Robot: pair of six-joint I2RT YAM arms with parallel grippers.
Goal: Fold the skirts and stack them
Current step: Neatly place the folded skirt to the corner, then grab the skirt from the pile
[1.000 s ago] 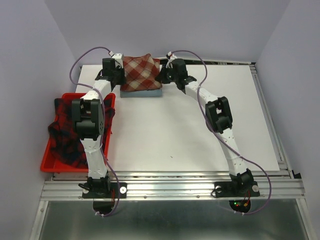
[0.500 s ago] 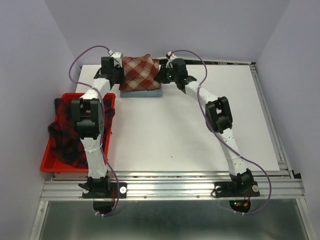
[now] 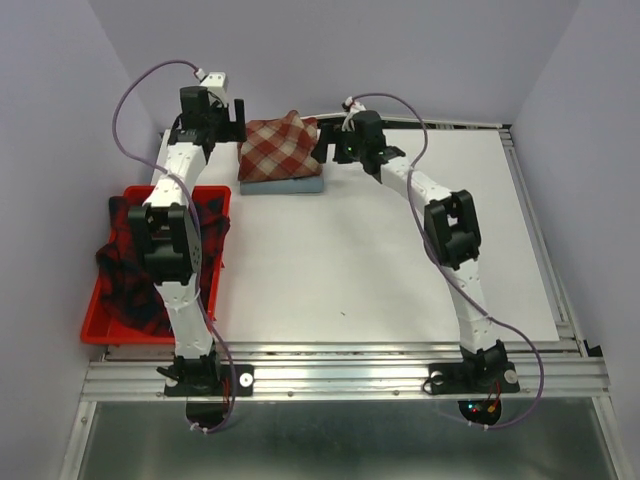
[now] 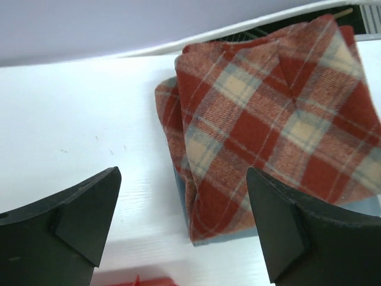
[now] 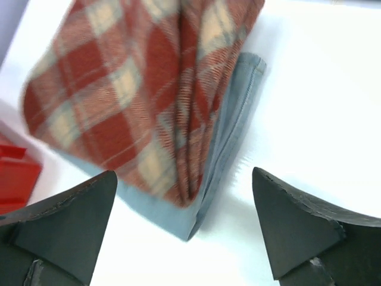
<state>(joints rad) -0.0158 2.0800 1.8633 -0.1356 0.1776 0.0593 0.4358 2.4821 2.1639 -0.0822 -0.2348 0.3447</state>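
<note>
A folded brick-red and cream check skirt (image 3: 280, 148) lies on a folded light blue skirt (image 3: 285, 186) at the back of the table. My left gripper (image 3: 234, 116) hangs open just left of the pile, and my right gripper (image 3: 326, 150) stands open just right of it; neither holds cloth. The left wrist view shows the check skirt (image 4: 268, 119) over the blue skirt's edge (image 4: 226, 238), with the open gripper (image 4: 181, 190) above the near corner. From the right wrist, the check skirt (image 5: 137, 89) and blue skirt (image 5: 232, 131) lie below the open gripper (image 5: 184, 179). A red and navy plaid skirt (image 3: 130, 265) sits bunched in the tray.
The red plastic tray (image 3: 100, 335) stands at the table's left edge, beside the left arm. A metal rail (image 3: 340, 375) runs along the near edge. Walls close in behind and on both sides of the white table (image 3: 400, 270).
Both grippers have opened and let go of the check skirt. The left gripper has drawn back up and to the left; the right one has backed off slightly to the right.
</note>
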